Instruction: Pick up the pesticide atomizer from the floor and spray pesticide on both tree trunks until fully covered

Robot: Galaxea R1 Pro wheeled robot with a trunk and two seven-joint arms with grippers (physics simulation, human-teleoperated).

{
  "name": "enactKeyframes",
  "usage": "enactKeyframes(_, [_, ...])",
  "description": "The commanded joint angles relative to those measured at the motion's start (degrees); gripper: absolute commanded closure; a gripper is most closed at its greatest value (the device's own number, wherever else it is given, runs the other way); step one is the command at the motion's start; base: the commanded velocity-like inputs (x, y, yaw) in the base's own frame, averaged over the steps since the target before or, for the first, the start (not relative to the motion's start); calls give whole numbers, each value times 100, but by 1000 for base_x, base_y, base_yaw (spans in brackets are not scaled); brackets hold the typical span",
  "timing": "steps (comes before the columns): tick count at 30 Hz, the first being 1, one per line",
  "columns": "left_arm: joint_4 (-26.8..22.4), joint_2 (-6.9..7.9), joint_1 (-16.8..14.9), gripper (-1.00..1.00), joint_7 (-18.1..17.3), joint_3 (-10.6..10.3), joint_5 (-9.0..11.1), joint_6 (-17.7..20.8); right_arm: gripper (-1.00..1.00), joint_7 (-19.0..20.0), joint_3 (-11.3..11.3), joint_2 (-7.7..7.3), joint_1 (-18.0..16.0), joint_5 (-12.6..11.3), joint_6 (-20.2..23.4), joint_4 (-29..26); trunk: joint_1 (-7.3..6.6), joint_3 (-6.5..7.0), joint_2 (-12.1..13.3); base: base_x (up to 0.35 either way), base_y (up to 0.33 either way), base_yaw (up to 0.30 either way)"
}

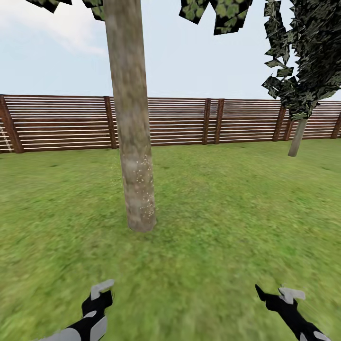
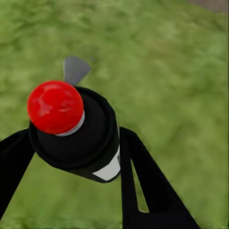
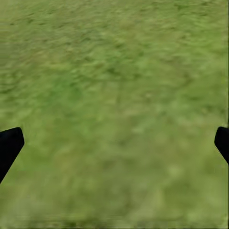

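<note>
The head view looks over a green grass lawn (image 1: 227, 227) toward a brown wooden slat fence (image 1: 180, 121) that runs across the whole width under a pale sky. A thick grey-brown tree trunk (image 1: 132, 142) stands on the grass at about 11 o'clock from the picture's centre, upright, slightly narrower at its base. On its lower part, along the side that faces 3 o'clock, there are many small pale specks. Some dark blocky leaves (image 1: 222, 12) hang at 12 o'clock. A second tree (image 1: 308, 52) with dark foliage stands at 2 o'clock, near the fence, and its thin pale trunk (image 1: 297, 137) leans a little.

The left claw (image 1: 97, 300) is at 7 o'clock, low in the head view, well apart from the thick trunk. In the left wrist view, this claw (image 2: 71, 157) is closed around the pesticide atomizer (image 2: 78, 133): the black fingers (image 2: 143, 181) press on both sides of the dark bottle, which has a round red cap, a small white label and a grey trigger part pointing away from the camera. The atomizer is held above the grass, not touching it.

The right claw (image 1: 279, 296) is at 5 o'clock in the head view. In the right wrist view its two black fingertips (image 3: 9, 145) are wide apart at the picture's edges, with nothing between them, only blurry grass below.
</note>
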Motion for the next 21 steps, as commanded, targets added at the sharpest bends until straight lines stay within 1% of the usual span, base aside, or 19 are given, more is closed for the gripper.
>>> enactKeyframes(1, [11, 0, 30, 100, 1, -43, 94, -5, -100, -282, -6, 6, 14, -10, -214, 300, -1, 1, 0, 0, 0, 0])
enactKeyframes(2, [18, 0, 68, 100, -4, -44, 151, -9, -100, -540, 0, 11, 43, -6, -574, 576, -1, 1, 0, 0, 0, 0])
enactKeyframes(3, [22, 0, 147, 100, -6, -44, 180, -11, -100, -689, 3, 14, 122, -4, -881, 753, -1, 1, 0, 0, 0, 0])
enactKeyframes(5, [25, 0, 253, 100, -1, -46, 203, -12, -100, -814, 9, 16, 197, -3, -1143, 891, -1, 1, 0, 0, 0, 0])
enactKeyframes(12, [26, 0, 349, 100, -16, -47, 210, -19, -100, -842, 23, 29, 224, -3, -1226, 967, -1, 1, 0, 0, 0, 0])
enactKeyframes(16, [26, 0, 357, 100, -17, -46, 211, -22, -100, -840, 29, 105, 224, -3, -1224, 983, -1, 1, 0, 0, 0, 0])
enactKeyframes(21, [26, 0, 387, 100, -17, -46, 211, -22, -100, -840, 30, 122, 224, -3, -1225, 985, -1, 1, 0, 0, 0, 0])
